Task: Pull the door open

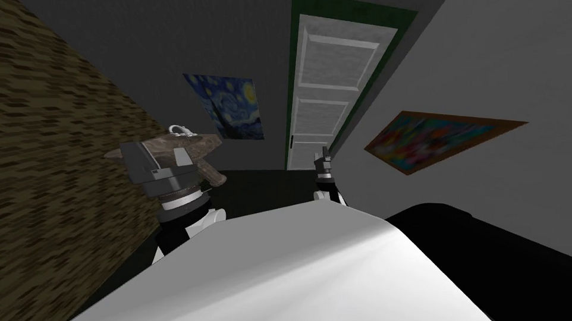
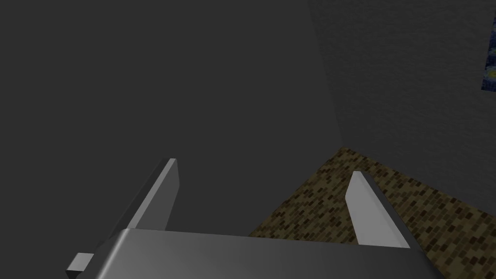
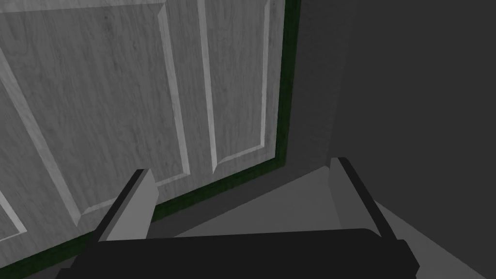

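White panelled door [image 1: 332,80] far ahead at centre, set in dark green frame [image 1: 293,61], right gripper [image 1: 323,157] near it.

Small handle [image 1: 292,141] on door's left edge, just left of right gripper; fingers [image 3: 140,193] spread wide, gripping nothing, pointed at door panels and frame, apart from both. Blue swirling-sky painting [image 1: 230,106] on dark wall left of door; multicoloured framed painting [image 1: 440,140] on grey wall to right. Nearer on left, brown stone basin [image 1: 190,145] with white tap [image 1: 180,129], just beyond left arm. Left gripper [image 2: 264,167] likewise spread wide and empty, aimed at dark wall meeting brown mottled surface [image 2: 387,218].
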